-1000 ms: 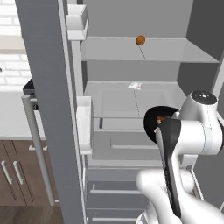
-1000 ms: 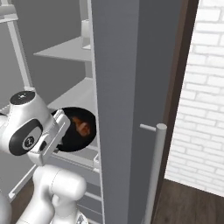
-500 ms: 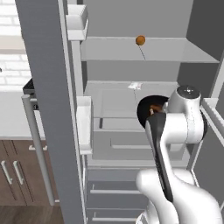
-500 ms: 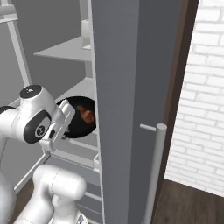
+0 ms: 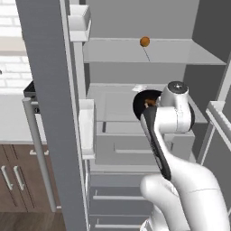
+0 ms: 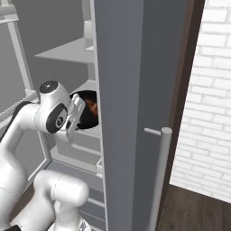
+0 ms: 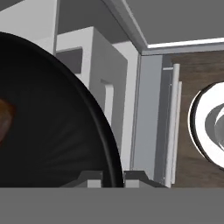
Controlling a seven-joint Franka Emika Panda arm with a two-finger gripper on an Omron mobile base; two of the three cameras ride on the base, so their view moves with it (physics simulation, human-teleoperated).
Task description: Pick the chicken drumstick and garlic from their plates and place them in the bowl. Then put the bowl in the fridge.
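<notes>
In the left base view the fridge (image 5: pixel 49 90) stands open, and the black bowl (image 5: pixel 143 102) sits tilted inside at the middle shelf, just ahead of the arm's wrist. A brown bit of the drumstick (image 5: pixel 150 103) peeks from it. In the right base view the bowl (image 6: pixel 86 113) is between the wrist and the fridge's right door. In the hand view the gripper (image 7: pixel 113 178) is pinched narrow on the bowl's rim (image 7: pixel 105 131), one fingertip inside, one outside. The drumstick (image 7: pixel 3 122) lies at the far left.
</notes>
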